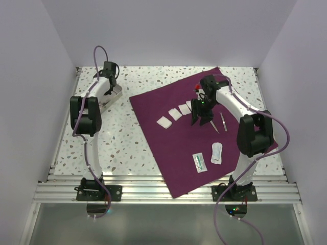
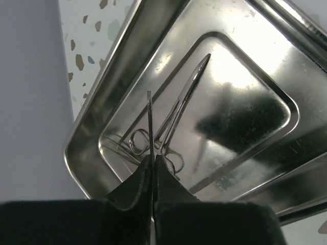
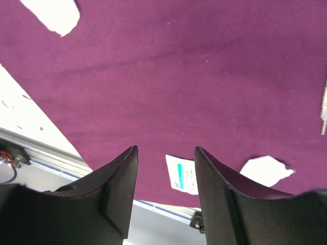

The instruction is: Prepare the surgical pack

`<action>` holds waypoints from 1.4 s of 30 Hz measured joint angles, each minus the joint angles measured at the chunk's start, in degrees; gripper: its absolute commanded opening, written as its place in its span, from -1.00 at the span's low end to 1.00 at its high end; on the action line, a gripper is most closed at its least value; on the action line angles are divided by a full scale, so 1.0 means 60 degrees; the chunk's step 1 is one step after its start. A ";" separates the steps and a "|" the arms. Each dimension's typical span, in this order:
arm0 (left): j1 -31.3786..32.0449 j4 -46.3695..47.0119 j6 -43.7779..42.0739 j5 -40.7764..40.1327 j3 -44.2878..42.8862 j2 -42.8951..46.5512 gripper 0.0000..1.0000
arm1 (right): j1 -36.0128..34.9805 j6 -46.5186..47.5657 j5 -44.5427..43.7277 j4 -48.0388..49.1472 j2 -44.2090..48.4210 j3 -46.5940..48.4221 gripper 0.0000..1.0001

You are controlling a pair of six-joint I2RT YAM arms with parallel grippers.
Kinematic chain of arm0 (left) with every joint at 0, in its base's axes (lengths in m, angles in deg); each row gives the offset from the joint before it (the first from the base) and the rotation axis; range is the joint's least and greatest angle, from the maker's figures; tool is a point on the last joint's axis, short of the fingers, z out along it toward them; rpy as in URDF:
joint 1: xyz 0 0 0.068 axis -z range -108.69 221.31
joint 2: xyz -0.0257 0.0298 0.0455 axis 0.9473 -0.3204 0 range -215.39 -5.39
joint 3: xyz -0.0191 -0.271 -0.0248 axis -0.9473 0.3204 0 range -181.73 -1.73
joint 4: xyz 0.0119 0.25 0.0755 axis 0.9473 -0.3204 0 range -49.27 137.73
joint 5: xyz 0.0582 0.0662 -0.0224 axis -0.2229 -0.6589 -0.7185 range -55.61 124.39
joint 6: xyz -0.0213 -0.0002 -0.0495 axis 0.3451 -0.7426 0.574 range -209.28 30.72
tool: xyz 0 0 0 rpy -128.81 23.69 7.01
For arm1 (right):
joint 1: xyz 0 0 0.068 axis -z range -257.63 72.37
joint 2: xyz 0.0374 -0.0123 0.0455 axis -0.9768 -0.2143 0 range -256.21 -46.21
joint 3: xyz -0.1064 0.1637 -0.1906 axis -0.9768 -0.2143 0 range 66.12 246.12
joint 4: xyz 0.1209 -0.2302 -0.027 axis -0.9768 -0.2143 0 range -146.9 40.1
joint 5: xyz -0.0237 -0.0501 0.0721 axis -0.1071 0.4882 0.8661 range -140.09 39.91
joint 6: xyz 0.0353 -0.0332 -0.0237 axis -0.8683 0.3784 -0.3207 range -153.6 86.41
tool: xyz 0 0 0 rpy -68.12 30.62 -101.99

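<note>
The surgical pack is a deep purple cloth (image 1: 173, 148) spread flat on the table's right half, and it fills the right wrist view (image 3: 179, 76). My right gripper (image 1: 200, 121) hovers over its middle, open with nothing between the jaws (image 3: 166, 150). My left gripper (image 1: 109, 91) is at the back left over a steel tray (image 1: 116, 97). In the left wrist view it (image 2: 152, 157) is shut on a thin metal instrument (image 2: 149, 117) standing edge-on above the tray (image 2: 97, 112). Ring-handled forceps (image 2: 179, 109) lie in the tray.
On the cloth lie several white gauze squares (image 1: 175, 115), a teal-labelled packet (image 1: 200, 162), a white packet (image 1: 217, 153) and slim metal instruments (image 1: 224, 122). White walls close in the table on three sides. An aluminium rail (image 1: 163, 191) runs along the near edge.
</note>
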 measured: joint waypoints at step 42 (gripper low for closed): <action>-0.0204 -0.0772 0.3810 0.4725 0.1428 0.1960 0.13 | 0.1534 0.0590 -0.3089 0.1115 -0.0488 -0.1676 -0.07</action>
